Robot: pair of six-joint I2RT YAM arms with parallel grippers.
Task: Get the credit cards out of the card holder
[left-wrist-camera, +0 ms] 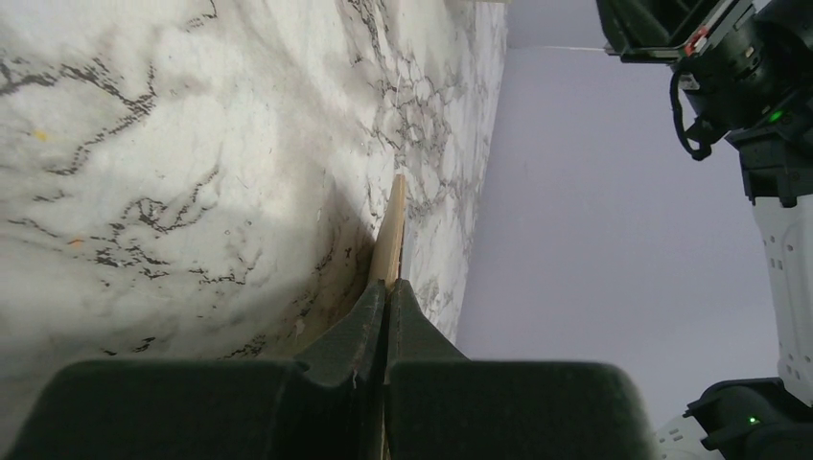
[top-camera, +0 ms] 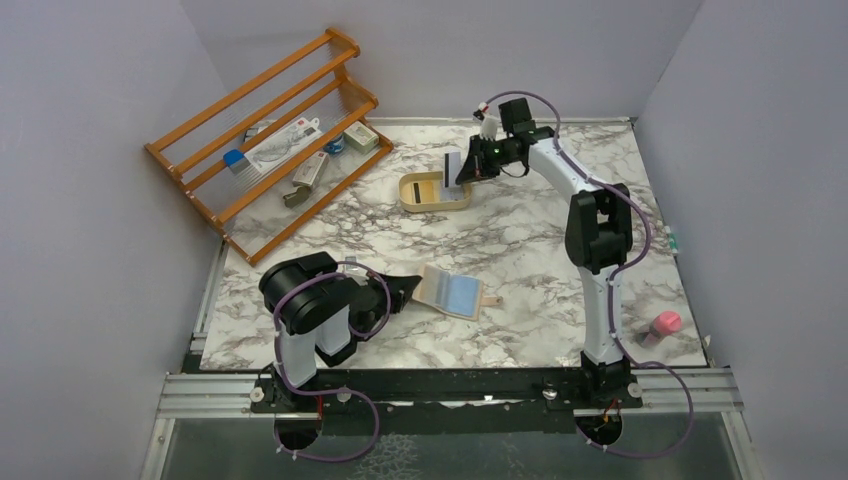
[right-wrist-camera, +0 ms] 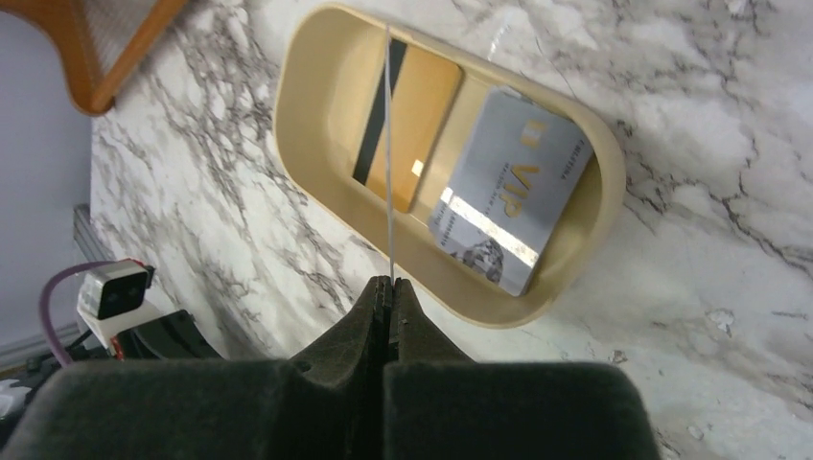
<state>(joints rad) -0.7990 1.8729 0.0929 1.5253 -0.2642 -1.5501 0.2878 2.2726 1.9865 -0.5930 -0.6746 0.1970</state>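
Note:
The tan card holder (top-camera: pixel 455 290) lies open on the marble table, a light blue credit card (top-camera: pixel 463 293) showing in its pocket. My left gripper (top-camera: pixel 408 288) is shut on the holder's left edge; in the left wrist view the card holder (left-wrist-camera: pixel 389 235) is a thin tan edge running out from between the left gripper's (left-wrist-camera: pixel 388 285) closed jaws. My right gripper (top-camera: pixel 468 166) is shut on a whitish card (top-camera: pixel 452 170) with a black stripe, held upright above the cream tray (top-camera: pixel 435 205). In the right wrist view this card (right-wrist-camera: pixel 388 144) shows edge-on in the right gripper (right-wrist-camera: pixel 386 281).
The oval tray (right-wrist-camera: pixel 292 125) holds a yellowish card with a black stripe (right-wrist-camera: pixel 422 125) and a silver VIP card (right-wrist-camera: pixel 508 192). A wooden rack (top-camera: pixel 265 140) with small items stands at the back left. A pink bottle (top-camera: pixel 664 324) sits at the right edge.

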